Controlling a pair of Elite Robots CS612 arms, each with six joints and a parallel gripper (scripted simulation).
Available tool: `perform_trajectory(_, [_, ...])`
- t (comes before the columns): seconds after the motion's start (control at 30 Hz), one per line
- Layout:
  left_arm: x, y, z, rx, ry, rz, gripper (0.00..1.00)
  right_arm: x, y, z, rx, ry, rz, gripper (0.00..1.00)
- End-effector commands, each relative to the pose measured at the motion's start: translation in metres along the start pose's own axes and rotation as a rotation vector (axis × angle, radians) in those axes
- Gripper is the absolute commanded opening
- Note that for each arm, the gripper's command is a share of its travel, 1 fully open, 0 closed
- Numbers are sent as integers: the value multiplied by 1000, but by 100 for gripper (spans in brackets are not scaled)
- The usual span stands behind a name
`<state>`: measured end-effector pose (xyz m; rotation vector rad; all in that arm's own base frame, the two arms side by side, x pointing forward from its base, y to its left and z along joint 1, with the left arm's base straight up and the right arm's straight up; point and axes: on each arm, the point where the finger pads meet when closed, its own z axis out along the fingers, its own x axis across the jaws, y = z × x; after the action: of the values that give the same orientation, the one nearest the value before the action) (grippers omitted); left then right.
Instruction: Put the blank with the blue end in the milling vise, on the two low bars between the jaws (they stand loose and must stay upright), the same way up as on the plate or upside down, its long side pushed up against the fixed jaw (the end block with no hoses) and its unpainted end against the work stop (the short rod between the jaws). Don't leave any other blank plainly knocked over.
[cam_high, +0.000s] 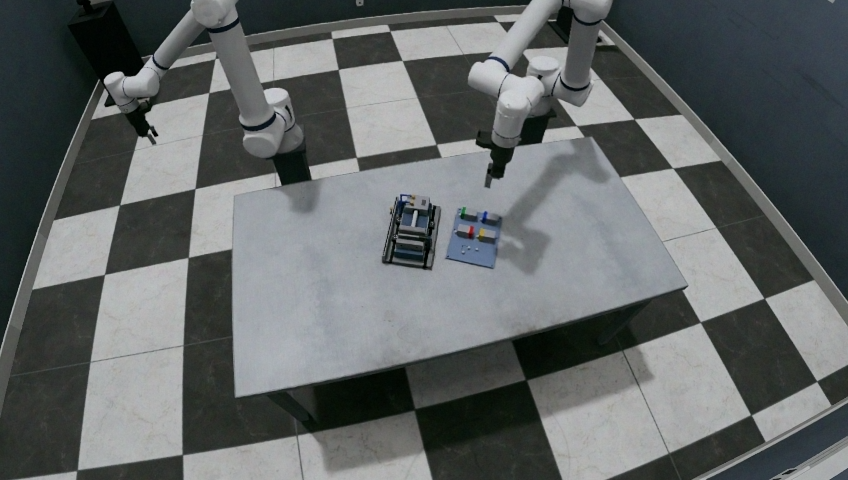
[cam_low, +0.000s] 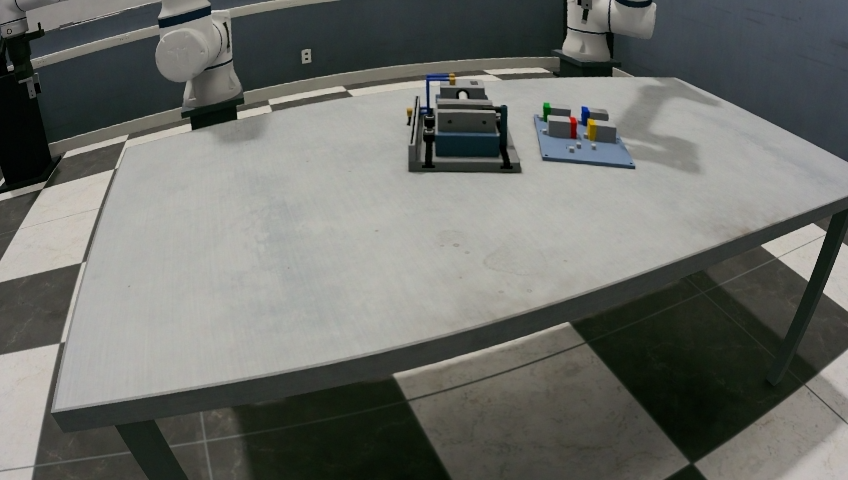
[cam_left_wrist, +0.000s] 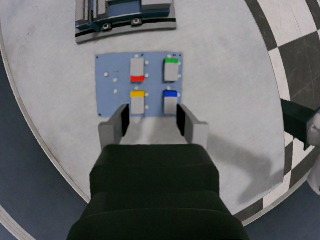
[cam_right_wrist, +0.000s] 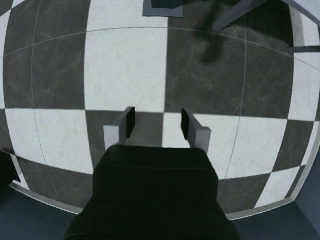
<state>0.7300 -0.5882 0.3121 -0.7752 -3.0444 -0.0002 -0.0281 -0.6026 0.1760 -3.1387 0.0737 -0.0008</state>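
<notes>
Nearest in the exterior view, the blanks with the red end (cam_high: 463, 231) (cam_low: 558, 126) (cam_left_wrist: 136, 68) and yellow end (cam_high: 488, 236) (cam_low: 604, 132) (cam_left_wrist: 137, 104) are carried on the blue plate (cam_high: 471, 257) (cam_low: 589, 157) (cam_left_wrist: 112, 100), beside the milling vise (cam_high: 410, 244) (cam_low: 467, 143) (cam_left_wrist: 125, 21). Behind them, the blank with the blue end (cam_high: 492, 218) (cam_low: 598, 115) (cam_left_wrist: 170, 105) and the green-ended blank (cam_high: 471, 215) (cam_low: 559, 111) (cam_left_wrist: 171, 73) are likewise supported by the plate. Farther back, the left gripper (cam_high: 489, 179) (cam_low: 585, 14) (cam_left_wrist: 152, 113) is held open above table height, nothing gripped. The right gripper (cam_high: 152, 139) (cam_low: 32, 88) (cam_right_wrist: 157, 117) is also opened, empty, and positioned over the floor tiles (cam_high: 168, 154) (cam_low: 35, 297) (cam_right_wrist: 125, 70), well apart from the plate.
</notes>
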Motion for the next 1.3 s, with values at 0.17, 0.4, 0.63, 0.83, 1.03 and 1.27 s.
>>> perform_trajectory(0.17, [0,-3,-7,1,-2,0,100,0,1,-1,-2,0,0,100])
perform_trajectory(0.4, [0,-5,-9,1,-2,0,100,0,1,-1,-2,0,0,100])
perform_trajectory(0.63, [0,-5,-9,1,-2,-107,100,0,1,-1,-2,0,0,100])
perform_trajectory(0.83, [0,-5,-9,1,-2,-199,100,0,1,-1,-2,0,0,100])
perform_trajectory(1.03, [0,-5,-9,1,-2,-233,100,0,1,-1,-2,0,0,100])
perform_trajectory(1.27, [0,-5,-9,1,-2,-242,100,0,1,-1,-2,0,0,100])
